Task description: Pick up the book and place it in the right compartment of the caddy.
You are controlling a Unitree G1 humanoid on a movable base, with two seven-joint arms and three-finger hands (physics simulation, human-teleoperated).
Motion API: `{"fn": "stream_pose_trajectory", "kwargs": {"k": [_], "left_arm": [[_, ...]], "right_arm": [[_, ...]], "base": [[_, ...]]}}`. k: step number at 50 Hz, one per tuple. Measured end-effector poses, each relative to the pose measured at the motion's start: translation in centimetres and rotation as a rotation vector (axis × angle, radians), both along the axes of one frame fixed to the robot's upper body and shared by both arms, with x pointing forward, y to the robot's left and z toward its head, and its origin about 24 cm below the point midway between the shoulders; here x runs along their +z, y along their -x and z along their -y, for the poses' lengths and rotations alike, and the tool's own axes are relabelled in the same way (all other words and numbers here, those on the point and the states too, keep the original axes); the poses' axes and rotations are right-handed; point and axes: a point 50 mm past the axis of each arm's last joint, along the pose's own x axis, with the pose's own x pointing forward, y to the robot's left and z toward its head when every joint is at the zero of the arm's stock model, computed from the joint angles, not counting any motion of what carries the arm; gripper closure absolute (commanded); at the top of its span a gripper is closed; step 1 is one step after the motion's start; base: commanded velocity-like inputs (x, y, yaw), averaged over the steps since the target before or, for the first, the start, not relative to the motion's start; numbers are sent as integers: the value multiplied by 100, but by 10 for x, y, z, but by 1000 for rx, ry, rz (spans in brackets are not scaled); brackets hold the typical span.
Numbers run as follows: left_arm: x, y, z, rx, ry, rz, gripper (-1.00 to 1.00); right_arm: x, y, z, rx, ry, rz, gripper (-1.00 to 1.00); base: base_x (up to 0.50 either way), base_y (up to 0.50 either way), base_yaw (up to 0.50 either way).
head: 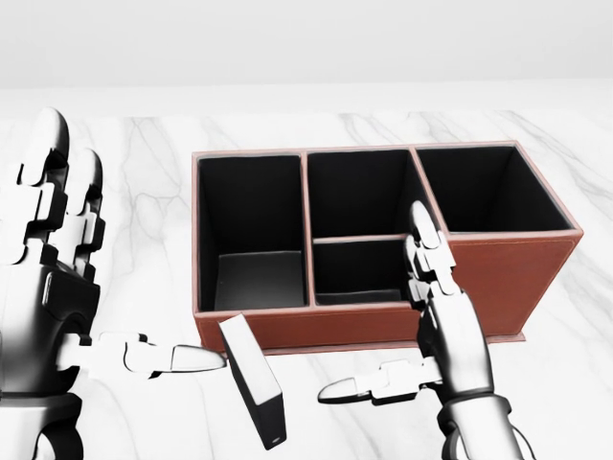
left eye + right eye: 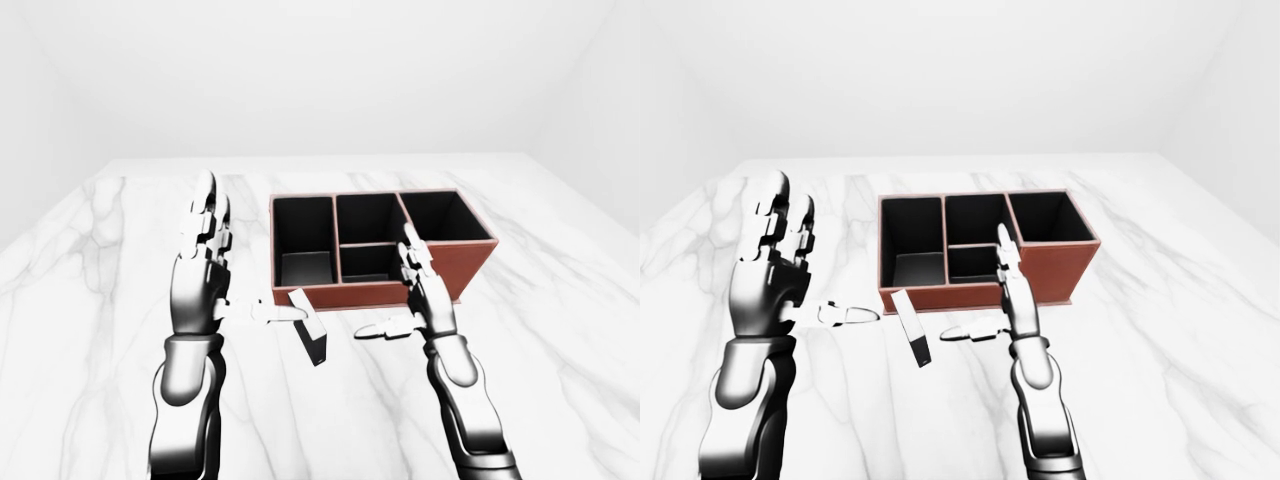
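Here the small black slab-shaped book point(image 1: 256, 395) stands tilted on the white marble counter point(image 1: 565, 383), pale top edge toward the caddy, dark spine with a small light dot at its lower end. It sits just below the long wall of the reddish-brown leather caddy point(image 1: 498, 278), under the left compartment. Caddy: black-lined, large left and right compartments, middle section split in two.

Left robot hand point(image 1: 57, 287): open, two fingers upright, thumb point(image 1: 182, 358) stretched level toward the book, its tip just beside the book's upper corner; contact cannot be told. Right robot hand point(image 1: 445, 335): open, fingers pointing up over the caddy's wall, thumb reaching left, apart from the book. Neither holds anything.
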Motion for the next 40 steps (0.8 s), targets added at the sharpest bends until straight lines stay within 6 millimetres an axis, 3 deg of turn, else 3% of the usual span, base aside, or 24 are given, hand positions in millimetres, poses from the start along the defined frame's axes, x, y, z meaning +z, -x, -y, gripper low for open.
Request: {"fn": "stream_pose_trajectory", "kwargs": {"k": [24, 40], "left_arm": [[-3, 0, 4, -18, -17, -14, -100], [-2, 1, 4, -20, -18, -11, -100]], "right_arm": [[-6, 3, -2, 12, 1, -5, -100], [-31, 3, -12, 40, 15, -62, -100]], "base": [[0, 0, 0], [0, 0, 0]]}}
